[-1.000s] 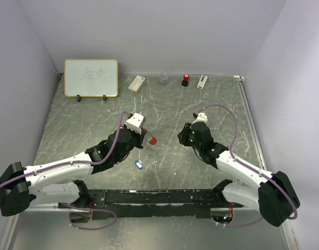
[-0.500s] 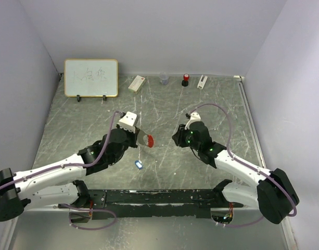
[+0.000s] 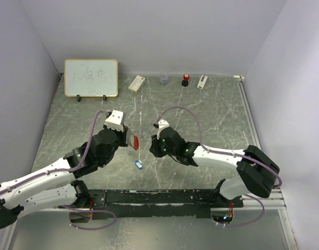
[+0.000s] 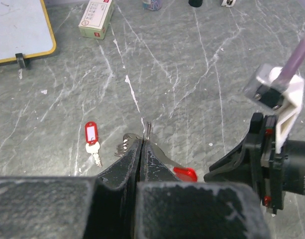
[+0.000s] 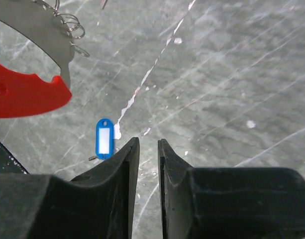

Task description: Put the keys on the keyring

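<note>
Grey, white-veined worktop (image 3: 201, 109) boxed in by pale lilac walls (image 3: 175, 31)
Left jaws pinched tight on the keyring (image 4: 186, 174), held mid-worktop; right jaws just beside it, narrowly parted and empty. The blue key (image 3: 139, 165) lies nearer the front edge, the red key (image 4: 92, 137) by the left jaws; a whiteboard (image 3: 91, 77) stands back left

The left arm (image 3: 45, 181) and right arm (image 3: 224, 156) are built alike, with white shells between black joint housings. A lilac cable (image 3: 92, 136) loops along each. The wrists carry a white camera mount (image 3: 115, 119), and the right one's has dark screws. Small green lights (image 3: 164, 146) dot the right wrist. The jaws are matte black and scuffed pale. Both bases share a black rail (image 3: 149, 197).
</note>
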Action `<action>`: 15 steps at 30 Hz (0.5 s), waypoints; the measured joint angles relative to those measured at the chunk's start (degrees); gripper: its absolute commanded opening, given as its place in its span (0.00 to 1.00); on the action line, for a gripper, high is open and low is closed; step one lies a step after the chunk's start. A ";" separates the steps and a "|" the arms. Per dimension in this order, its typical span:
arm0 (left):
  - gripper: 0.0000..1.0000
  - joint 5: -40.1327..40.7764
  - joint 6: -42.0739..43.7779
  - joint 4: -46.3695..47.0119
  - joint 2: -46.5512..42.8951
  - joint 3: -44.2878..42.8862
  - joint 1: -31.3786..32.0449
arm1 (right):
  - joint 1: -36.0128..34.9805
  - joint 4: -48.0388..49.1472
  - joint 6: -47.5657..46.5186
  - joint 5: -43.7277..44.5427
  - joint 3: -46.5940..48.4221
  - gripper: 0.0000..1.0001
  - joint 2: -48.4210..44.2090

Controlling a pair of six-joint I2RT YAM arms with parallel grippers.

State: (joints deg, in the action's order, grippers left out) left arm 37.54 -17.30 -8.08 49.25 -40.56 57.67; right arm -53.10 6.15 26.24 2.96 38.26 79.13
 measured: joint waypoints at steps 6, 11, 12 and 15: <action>0.07 0.26 -0.44 -1.66 -2.43 0.00 -0.28 | -4.02 0.04 8.79 1.70 -0.09 0.23 3.63; 0.07 0.24 -0.52 -1.68 -3.15 0.00 -0.48 | -8.50 1.86 17.42 4.37 -1.60 0.24 3.98; 0.07 0.24 -0.52 -1.68 -3.15 0.00 -0.48 | -9.46 2.38 19.12 5.09 -1.88 0.25 4.31; 0.07 0.20 -0.50 -1.86 -3.45 0.02 -0.48 | -12.04 4.00 24.72 7.19 -2.97 0.28 5.79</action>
State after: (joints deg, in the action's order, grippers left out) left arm 37.74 -17.80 -9.93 45.80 -40.53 57.19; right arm -65.14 10.15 50.96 10.15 35.29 84.93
